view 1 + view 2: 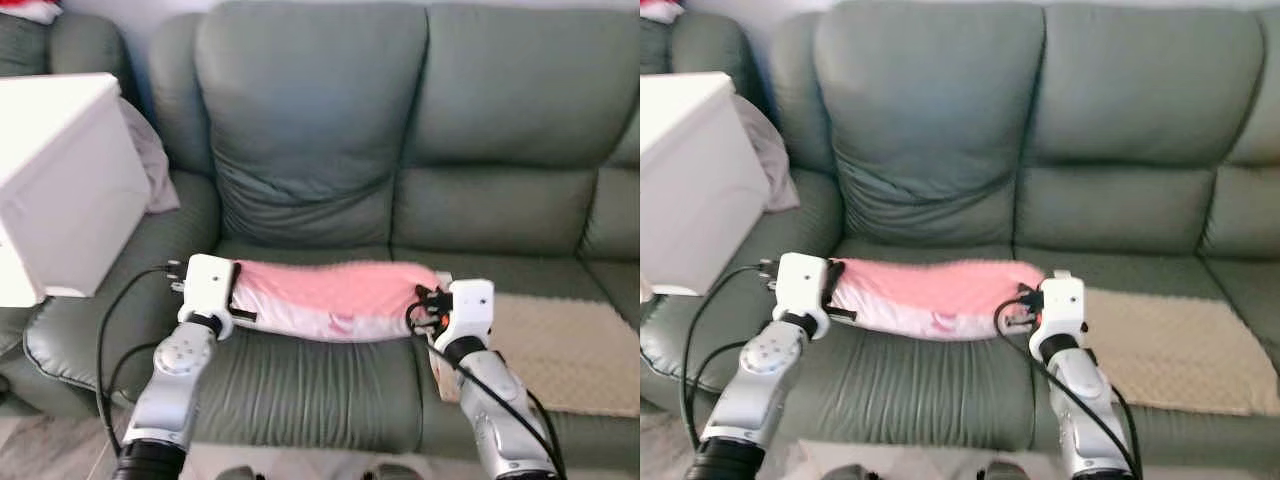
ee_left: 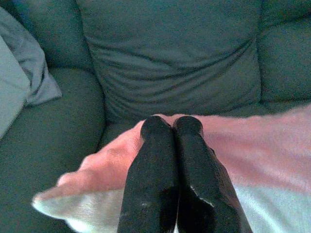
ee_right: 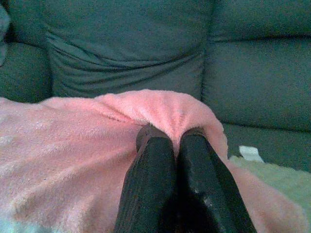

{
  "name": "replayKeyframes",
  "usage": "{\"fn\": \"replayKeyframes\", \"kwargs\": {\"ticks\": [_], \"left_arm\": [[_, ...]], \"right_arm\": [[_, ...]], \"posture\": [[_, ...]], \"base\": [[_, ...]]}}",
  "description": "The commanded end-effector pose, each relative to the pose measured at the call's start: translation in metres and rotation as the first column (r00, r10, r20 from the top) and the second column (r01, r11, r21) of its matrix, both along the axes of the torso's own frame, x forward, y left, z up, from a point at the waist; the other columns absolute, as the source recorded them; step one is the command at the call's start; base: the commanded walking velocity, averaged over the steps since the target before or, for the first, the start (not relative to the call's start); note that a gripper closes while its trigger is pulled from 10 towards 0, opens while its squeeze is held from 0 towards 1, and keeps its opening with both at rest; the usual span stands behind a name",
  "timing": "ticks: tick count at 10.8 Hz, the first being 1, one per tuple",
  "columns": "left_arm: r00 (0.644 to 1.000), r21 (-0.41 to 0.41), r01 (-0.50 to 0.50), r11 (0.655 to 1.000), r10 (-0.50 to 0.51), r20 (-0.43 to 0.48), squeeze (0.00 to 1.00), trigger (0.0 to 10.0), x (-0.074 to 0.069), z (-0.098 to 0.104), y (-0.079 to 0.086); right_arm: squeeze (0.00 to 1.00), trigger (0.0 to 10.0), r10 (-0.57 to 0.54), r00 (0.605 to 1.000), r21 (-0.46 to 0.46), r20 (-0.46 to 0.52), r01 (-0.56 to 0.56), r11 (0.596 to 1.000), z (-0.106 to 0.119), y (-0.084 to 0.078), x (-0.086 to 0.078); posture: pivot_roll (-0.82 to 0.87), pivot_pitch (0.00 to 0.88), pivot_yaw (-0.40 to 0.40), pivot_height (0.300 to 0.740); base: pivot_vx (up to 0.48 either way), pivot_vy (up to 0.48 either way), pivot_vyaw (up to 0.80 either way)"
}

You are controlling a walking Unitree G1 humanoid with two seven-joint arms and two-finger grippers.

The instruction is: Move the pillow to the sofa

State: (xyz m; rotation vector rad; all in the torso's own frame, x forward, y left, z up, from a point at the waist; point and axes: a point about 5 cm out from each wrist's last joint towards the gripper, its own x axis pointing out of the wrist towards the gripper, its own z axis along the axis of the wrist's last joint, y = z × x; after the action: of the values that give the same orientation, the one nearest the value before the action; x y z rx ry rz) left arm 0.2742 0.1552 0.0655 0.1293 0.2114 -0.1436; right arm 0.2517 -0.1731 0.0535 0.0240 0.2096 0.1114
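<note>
A grey-green sofa [image 1: 420, 130] spans the scene, with a beige mat [image 1: 560, 350] lying on its right seat and a white box [image 1: 60, 190] standing by its left armrest next to a grey cloth [image 1: 150, 160]. The pink-and-white pillow [image 1: 335, 298] is held up over the left seat cushion. The left gripper [image 2: 171, 127] has its fingers pinched together on the pillow's left end, and the right gripper [image 3: 171, 136] has its fingers pressed shut on the fluffy right end.

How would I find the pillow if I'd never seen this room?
Look at the big grey-green sofa. At its left seat, the pillow is held between the left pincer and right pincer. It's pink with a white underside, unlike the beige mat beside it.
</note>
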Motion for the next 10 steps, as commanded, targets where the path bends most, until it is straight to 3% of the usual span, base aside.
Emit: {"fn": "replayKeyframes", "kwargs": {"ticks": [1,2,3,5,6,8,10], "left_arm": [[0.999,0.038,-0.033,0.999,0.033,-0.018,0.00,10.0,0.003,0.000,0.012],[0.998,0.079,-0.040,0.996,0.043,-0.038,0.00,10.0,0.006,-0.003,0.014],[0.999,0.125,-0.020,0.992,0.025,-0.037,0.00,10.0,0.021,0.000,0.014],[0.995,0.138,-0.085,0.987,0.090,-0.031,0.00,10.0,0.042,0.006,0.023],[0.992,0.154,-0.102,0.983,0.111,-0.052,0.00,10.0,0.050,0.000,0.024],[0.988,0.208,-0.121,0.971,0.138,-0.071,0.00,10.0,0.055,-0.009,0.034],[0.972,0.241,-0.174,0.955,0.206,-0.113,0.00,10.0,0.056,-0.016,0.046]], "right_arm": [[0.00,10.0,-0.017,1.000,0.013,0.009,0.017,1.000,0.005,0.001,0.005],[0.00,10.0,-0.006,1.000,0.014,0.011,0.006,1.000,0.006,0.003,0.009],[0.00,10.0,0.005,1.000,0.001,0.008,-0.005,1.000,0.011,0.002,0.023],[0.00,10.0,0.058,0.998,-0.034,0.007,-0.058,0.998,0.017,0.003,0.043],[0.00,10.0,0.062,0.997,-0.061,-0.048,-0.065,0.996,0.006,0.002,0.053],[0.00,10.0,0.044,0.997,-0.095,-0.071,-0.051,0.994,-0.003,0.008,0.063],[0.00,10.0,0.080,0.988,-0.057,-0.134,-0.088,0.994,-0.021,0.030,0.058]], "posture": [[-0.02,0.121,0.029,0.740],[-0.02,0.144,0.035,0.740],[-0.03,0.160,0.021,0.740],[-0.03,0.213,0.006,0.740],[-0.03,0.234,0.004,0.740],[-0.03,0.272,-0.010,0.740],[-0.03,0.280,-0.022,0.740]], "base": [[0.000,0.000,0.00],[0.000,0.000,0.00],[0.000,0.000,0.00],[0.000,0.000,0.00],[0.000,0.000,0.00],[0.000,0.000,0.00],[0.000,0.000,0.00]]}}
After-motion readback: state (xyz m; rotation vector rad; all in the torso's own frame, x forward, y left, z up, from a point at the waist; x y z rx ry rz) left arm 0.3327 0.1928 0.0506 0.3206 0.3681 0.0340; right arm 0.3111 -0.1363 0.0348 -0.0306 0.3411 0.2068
